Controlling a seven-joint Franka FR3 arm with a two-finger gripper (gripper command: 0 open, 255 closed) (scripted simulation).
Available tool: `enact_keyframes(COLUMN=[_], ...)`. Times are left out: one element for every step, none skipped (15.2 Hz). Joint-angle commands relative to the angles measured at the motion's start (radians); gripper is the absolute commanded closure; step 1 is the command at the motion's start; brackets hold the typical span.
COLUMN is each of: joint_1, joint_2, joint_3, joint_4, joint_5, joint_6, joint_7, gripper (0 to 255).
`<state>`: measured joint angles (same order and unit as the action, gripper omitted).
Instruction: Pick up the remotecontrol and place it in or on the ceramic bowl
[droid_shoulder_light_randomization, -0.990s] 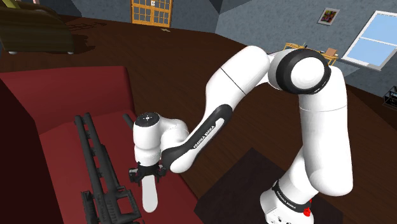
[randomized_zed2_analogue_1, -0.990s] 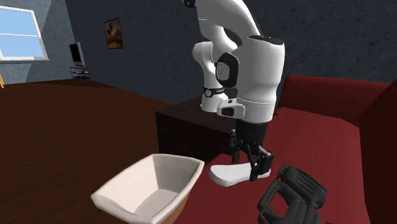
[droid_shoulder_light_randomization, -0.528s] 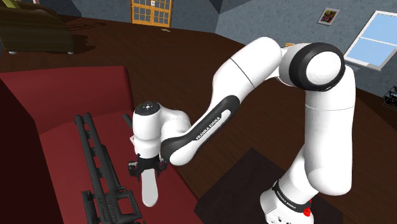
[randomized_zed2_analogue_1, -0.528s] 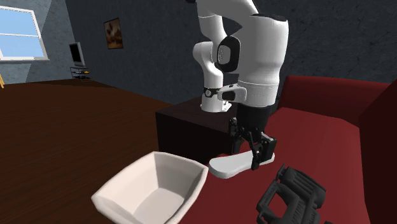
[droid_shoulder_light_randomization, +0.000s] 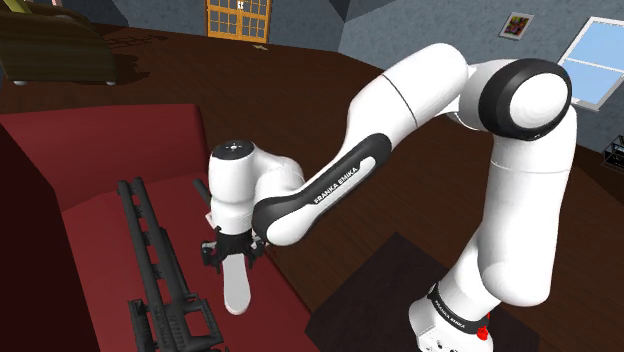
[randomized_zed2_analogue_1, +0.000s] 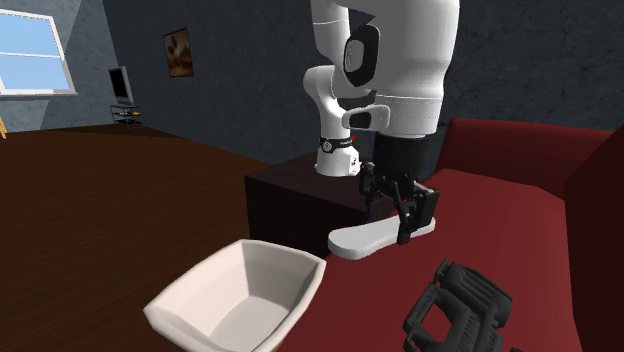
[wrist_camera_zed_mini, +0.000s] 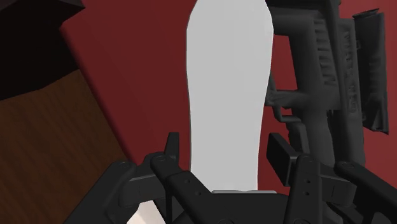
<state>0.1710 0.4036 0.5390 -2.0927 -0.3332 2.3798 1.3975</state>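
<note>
Remote control (randomized_zed2_analogue_1: 365, 240), white and flat, is pinched at one end by the black gripper (randomized_zed2_analogue_1: 403, 222), just above the red sofa (randomized_zed2_analogue_1: 520, 220). Picking up looks done. Next it must go over to the white bowl (randomized_zed2_analogue_1: 205, 285) nearby and be let go.

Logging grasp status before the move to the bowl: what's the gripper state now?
Gripper: closed, holding the white remote control by one end.
</note>
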Motion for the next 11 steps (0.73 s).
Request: enact_keyframes(joint_1=[-0.005,-0.009,-0.011,-0.027,-0.042,-0.057,-0.071,-0.086,-0.099,-0.113,-0.126], joint_2=[-0.018,-0.028,-0.034,-0.032,-0.029,-0.025,-0.021,-0.016,-0.009,-0.003,0.005], joint_3=[0.01,0.015,0.017,0.011,0.005,-0.002,-0.008,-0.015,-0.022,-0.029,-0.035], joint_4=[0.004,0.006,0.006,0.012,0.019,0.028,0.037,0.048,0.06,0.073,0.087], joint_5=[0.015,0.024,0.028,0.029,0.03,0.03,0.03,0.03,0.03,0.029,0.028], joint_6=[-0.02,-0.03,-0.035,-0.038,-0.04,-0.044,-0.047,-0.052,-0.056,-0.061,-0.067], joint_7=[-0.008,-0.014,-0.018,-0.041,-0.064,-0.087,-0.11,-0.132,-0.154,-0.176,-0.197], gripper=[255,255,255,255,255,255,255,255,255,255,255])
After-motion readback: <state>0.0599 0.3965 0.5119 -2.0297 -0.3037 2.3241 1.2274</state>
